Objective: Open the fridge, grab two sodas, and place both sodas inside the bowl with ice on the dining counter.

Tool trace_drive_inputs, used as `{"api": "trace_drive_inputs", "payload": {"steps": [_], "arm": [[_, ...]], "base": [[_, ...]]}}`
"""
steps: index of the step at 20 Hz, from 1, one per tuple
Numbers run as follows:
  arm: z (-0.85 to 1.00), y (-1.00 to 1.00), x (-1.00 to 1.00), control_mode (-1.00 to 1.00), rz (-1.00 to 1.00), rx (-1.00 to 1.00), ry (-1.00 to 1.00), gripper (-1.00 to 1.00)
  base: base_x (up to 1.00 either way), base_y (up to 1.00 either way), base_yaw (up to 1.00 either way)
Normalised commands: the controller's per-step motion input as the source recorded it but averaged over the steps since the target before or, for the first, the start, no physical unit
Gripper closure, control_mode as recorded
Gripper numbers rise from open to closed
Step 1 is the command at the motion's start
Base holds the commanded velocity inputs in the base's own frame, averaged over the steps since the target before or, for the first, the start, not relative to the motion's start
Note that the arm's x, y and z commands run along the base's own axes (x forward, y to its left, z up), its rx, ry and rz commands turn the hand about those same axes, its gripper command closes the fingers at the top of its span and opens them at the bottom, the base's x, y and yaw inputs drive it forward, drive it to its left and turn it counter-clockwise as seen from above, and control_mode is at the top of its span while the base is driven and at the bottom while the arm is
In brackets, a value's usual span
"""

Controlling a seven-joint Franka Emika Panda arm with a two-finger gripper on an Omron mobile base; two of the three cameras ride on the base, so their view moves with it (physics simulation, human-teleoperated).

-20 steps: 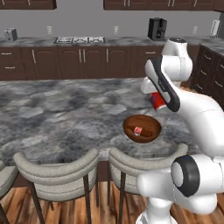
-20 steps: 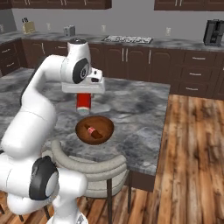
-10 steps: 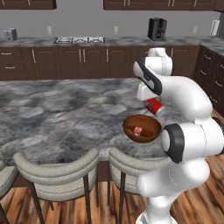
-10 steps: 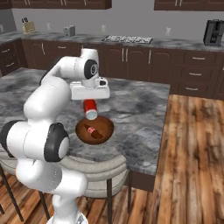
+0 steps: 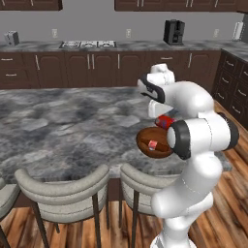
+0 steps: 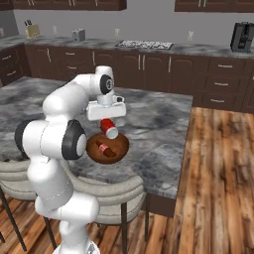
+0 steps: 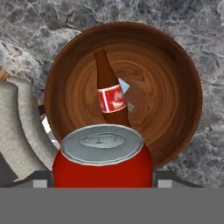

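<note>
Over bowl (image 7: 175, 65): can (image 7: 103, 157) in claw (image 6: 106, 119).

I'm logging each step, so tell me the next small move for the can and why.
Probably lower the pincer a little toward the bowl and then release. The red can is held tilted just above the bowl, the brown bottle already lies inside beside the ice, and bare wood shows to the bottle's right in the hand view, so the can should land there.
</note>
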Motion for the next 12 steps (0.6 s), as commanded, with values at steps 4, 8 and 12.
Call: {"api": "trace_drive_inputs", "payload": {"steps": [4,8,12], "arm": [[-0.51,0.00,0.37,-1.00,0.21,0.00,-0.06,1.00],[-0.44,0.00,0.32,-1.00,0.18,0.00,-0.08,1.00],[-0.35,0.14,-0.02,-1.00,0.07,0.00,-0.11,1.00]], "base": [[0.00,0.00,0.00],[0.00,0.00,0.00],[0.00,0.00,0.00]]}}
